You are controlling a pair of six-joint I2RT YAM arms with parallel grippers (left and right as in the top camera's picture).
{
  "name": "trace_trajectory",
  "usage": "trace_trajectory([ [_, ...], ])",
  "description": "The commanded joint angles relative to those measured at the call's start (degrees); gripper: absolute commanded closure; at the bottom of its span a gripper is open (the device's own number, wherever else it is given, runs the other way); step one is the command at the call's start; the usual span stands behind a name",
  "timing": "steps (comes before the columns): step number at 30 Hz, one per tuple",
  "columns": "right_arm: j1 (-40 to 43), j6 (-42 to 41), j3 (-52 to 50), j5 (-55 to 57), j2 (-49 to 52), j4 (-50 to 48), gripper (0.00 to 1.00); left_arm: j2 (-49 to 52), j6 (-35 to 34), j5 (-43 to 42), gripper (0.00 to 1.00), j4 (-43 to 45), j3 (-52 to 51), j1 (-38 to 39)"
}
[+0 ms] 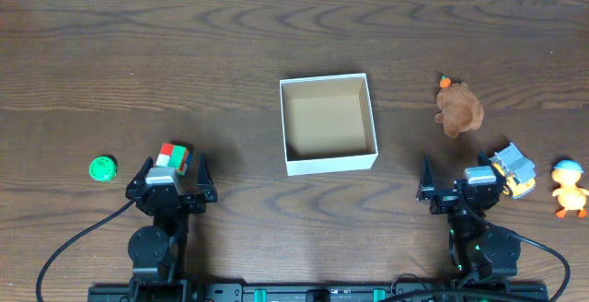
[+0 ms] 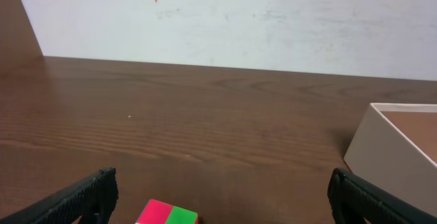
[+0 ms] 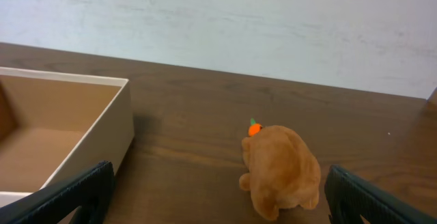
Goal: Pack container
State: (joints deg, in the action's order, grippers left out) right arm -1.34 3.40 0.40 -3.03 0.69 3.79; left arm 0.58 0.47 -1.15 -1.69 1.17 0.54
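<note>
The container (image 1: 329, 163) is a white-walled box with a tan inside and stands open and empty at the table's middle. It also shows in the left wrist view (image 2: 392, 149) and the right wrist view (image 3: 102, 132). My left gripper (image 1: 172, 184) is open at the front left, with a colourful cube (image 1: 174, 157) just ahead of its fingers; the cube's top shows in the left wrist view (image 2: 168, 214). My right gripper (image 1: 463, 187) is open and empty at the front right. A brown plush toy (image 1: 458, 110) with an orange tip lies beyond it (image 3: 281, 171).
A green round toy (image 1: 102, 168) lies at the far left. A yellow and grey toy vehicle (image 1: 513, 168) sits beside my right gripper. An orange duck with a blue cap (image 1: 570, 188) stands at the right edge.
</note>
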Motion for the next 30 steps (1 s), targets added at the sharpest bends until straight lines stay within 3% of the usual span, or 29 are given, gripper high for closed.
trace_trajectory([
  [1, -0.5, 0.5, -0.1, 0.0, -0.3, 0.2, 0.01, -0.3, 0.6, 0.3, 0.02, -2.4, -0.9, -0.3],
  [17, -0.5, -3.4, -0.1, 0.0, -0.3, 0.3, 0.01, -0.3, 0.5, 0.3, 0.02, -2.4, -0.9, -0.2],
  [30, -0.5, -4.9, -0.1, 1.4, 0.2, 0.3, 0.01, -0.3, -5.5, 0.3, 0.02, -2.4, -0.9, -0.2],
])
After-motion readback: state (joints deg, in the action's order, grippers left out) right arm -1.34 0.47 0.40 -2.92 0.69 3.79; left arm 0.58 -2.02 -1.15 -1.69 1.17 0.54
